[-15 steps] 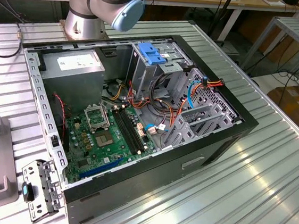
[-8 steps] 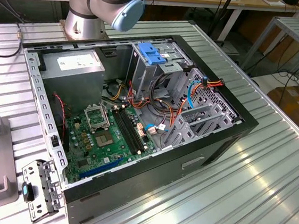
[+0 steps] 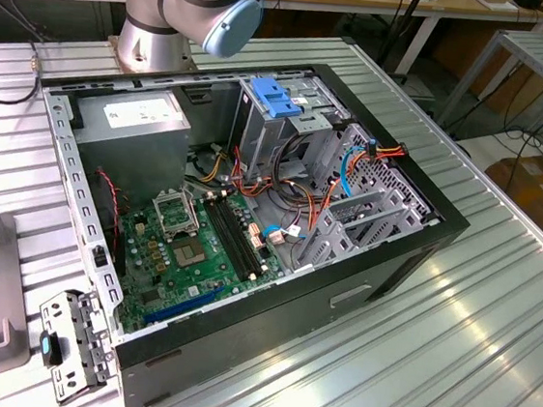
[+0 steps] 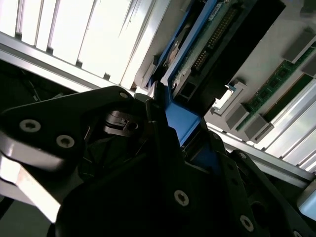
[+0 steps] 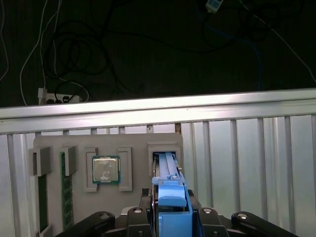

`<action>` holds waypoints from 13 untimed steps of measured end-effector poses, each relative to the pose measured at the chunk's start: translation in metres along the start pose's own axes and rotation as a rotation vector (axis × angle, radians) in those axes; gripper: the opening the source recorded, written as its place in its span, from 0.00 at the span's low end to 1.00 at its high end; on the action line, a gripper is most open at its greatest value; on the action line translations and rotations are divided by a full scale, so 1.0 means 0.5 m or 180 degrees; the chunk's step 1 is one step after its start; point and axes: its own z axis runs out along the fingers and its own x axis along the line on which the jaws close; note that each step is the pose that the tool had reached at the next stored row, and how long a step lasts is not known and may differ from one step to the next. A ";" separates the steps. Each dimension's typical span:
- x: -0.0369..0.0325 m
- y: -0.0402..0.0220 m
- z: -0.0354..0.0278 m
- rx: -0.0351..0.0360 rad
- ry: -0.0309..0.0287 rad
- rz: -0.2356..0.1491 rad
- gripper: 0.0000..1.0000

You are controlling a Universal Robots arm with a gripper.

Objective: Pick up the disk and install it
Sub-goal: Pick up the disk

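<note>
At the holder (image 5: 133,143) on the table (image 5: 247,148), the tool (image 5: 171,210) pinches the disk (image 5: 166,165), upright in its slot (image 5: 151,150), by its blue frame (image 5: 173,195); lifting straight along the slot, I judge, avoids binding.

Even, bright room light filled the exterior view; soft glare patches lay on the ribbed tabletop (image 3: 351,367), while the open computer case (image 3: 423,244) held mild shadow inside. In the second wrist view the tabletop (image 4: 94,34) burned out to white and the tool (image 4: 180,128) sat nearly black, close to the lens and soft. In the first wrist view the floor (image 5: 148,44) was dim, 1 rail (image 5: 158,111) glared, and the disk (image 5: 170,197) showed bright blue
</note>
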 end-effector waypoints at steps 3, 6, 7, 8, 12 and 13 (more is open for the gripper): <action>0.000 0.000 0.002 0.0000 0.0000 0.0000 0.37; 0.000 0.000 0.003 0.0000 0.0000 0.0000 0.37; 0.000 0.000 0.003 0.0000 0.0000 0.0000 0.37; 0.000 0.000 0.003 0.0000 0.0000 0.0000 0.37; 0.000 0.000 0.003 0.0000 0.0000 0.0000 0.37; 0.000 0.000 0.003 0.0001 0.0000 0.0000 0.37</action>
